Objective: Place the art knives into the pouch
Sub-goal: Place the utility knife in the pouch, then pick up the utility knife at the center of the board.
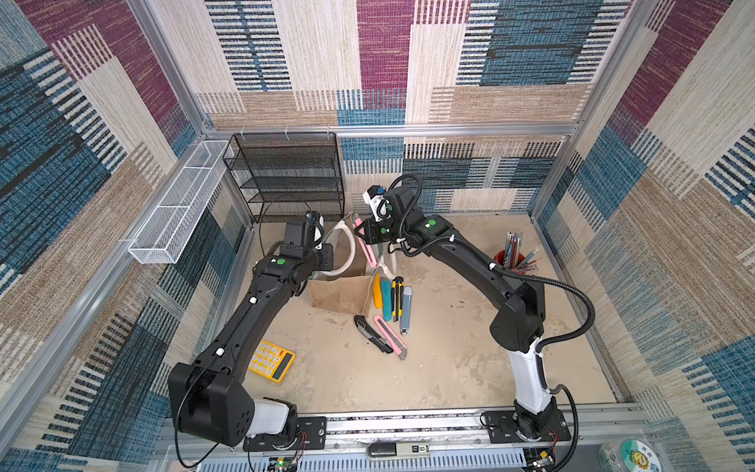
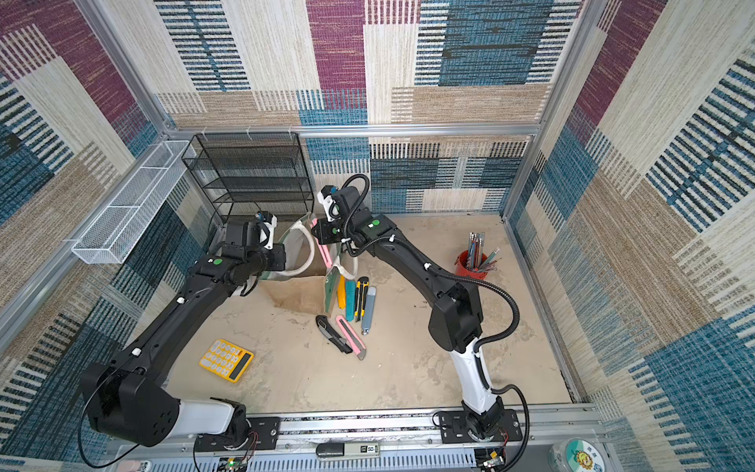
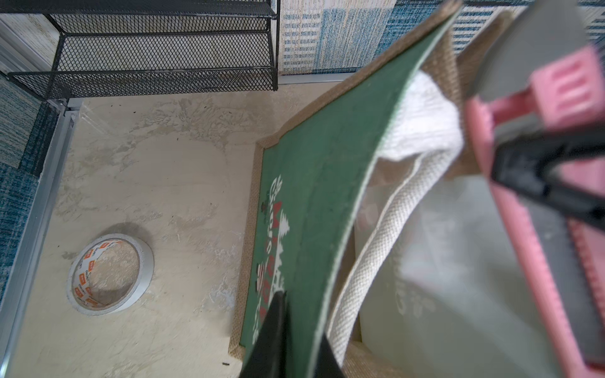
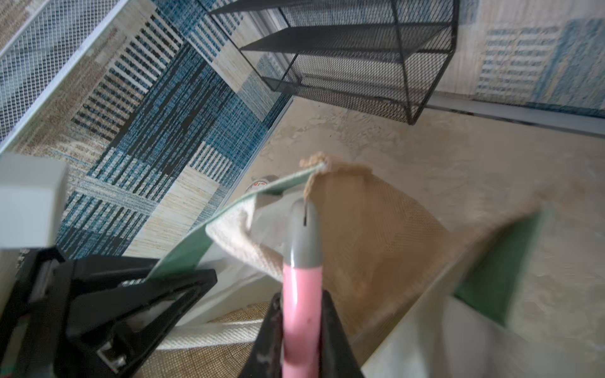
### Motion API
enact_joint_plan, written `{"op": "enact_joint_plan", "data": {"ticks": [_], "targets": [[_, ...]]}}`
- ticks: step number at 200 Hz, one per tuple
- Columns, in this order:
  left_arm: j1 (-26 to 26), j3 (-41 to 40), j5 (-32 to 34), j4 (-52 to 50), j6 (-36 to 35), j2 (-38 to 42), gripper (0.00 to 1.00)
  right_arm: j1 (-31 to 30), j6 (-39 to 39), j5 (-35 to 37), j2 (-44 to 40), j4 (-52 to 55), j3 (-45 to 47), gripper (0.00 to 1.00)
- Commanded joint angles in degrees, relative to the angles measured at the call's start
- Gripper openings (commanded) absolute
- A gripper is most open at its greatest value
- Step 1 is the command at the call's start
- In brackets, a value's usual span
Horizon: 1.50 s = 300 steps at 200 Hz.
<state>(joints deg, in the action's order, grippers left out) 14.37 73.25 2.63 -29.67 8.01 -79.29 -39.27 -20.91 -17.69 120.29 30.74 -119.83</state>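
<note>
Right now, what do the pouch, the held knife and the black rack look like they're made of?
The pouch: coarse tan weave, looks like burlap, with a matte green panel, possibly felt. The knife: smooth pink body with a grey tip, probably plastic. The rack: fine black see-through mesh on thin bars, likely painted metal.

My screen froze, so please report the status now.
Left fingers shut on pouch rim. Right fingers shut on pink knife, at pouch mouth. White handle beside knife tip.
</note>
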Motion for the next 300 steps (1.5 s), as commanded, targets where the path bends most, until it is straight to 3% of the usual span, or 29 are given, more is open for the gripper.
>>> {"op": "enact_joint_plan", "data": {"ticks": [1,18,31,101,142,182,185,188,191,223,242,281,300], "targets": [[0.04,0.92,-0.91,1.00,1.66,0.12,0.00,-0.07,0.81,-1.49,-1.10,-3.52,1.53,0.30],[0.04,1.28,-0.80,0.66,1.49,-0.50,0.00,-0.11,1.76,-1.15,-1.82,-3.52,2.06,0.55],[0.04,1.43,-0.55,0.36,1.27,-1.06,0.00,-0.11,2.34,-0.39,-3.04,-4.17,3.04,0.63],[-0.64,3.84,3.60,-1.64,0.32,-3.13,0.00,-0.11,6.24,6.94,-6.94,2.41,1.05,0.69],[-2.80,5.86,2.42,-2.16,0.93,-4.61,0.00,-0.11,6.79,12.60,-19.22,-3.15,18.37,0.69],[-3.21,6.90,-0.26,-1.81,1.37,-3.51,0.66,-0.11,5.16,15.57,-30.81,-9.22,39.49,0.67],[-3.20,6.84,-0.14,-1.61,1.39,-3.17,0.75,-0.11,5.03,15.80,-31.32,-9.36,40.76,0.67],[-3.21,6.74,-0.03,-1.34,1.46,-2.82,0.92,-0.11,4.79,16.03,-31.74,-9.50,42.13,0.67],[-3.21,6.61,0.38,-1.07,1.60,-2.48,0.98,-0.11,4.51,16.30,-32.27,-9.60,43.39,0.67],[-3.11,6.93,2.72,-0.23,2.30,1.30,0.99,-0.11,3.25,13.23,-35.62,-11.72,54.71,0.61],[-3.04,6.34,2.61,-0.22,3.31,3.82,1.00,-0.11,3.22,10.94,-36.32,-13.36,58.51,0.50],[-0.62,4.75,1.54,-0.87,4.81,8.15,0.99,-0.11,-0.98,16.72,-31.74,-9.87,57.95,0.45],[1.60,3.31,1.62,-2.10,5.17,10.58,1.00,-0.15,-1.92,16.23,-28.38,-9.27,56.83,0.42]]}}
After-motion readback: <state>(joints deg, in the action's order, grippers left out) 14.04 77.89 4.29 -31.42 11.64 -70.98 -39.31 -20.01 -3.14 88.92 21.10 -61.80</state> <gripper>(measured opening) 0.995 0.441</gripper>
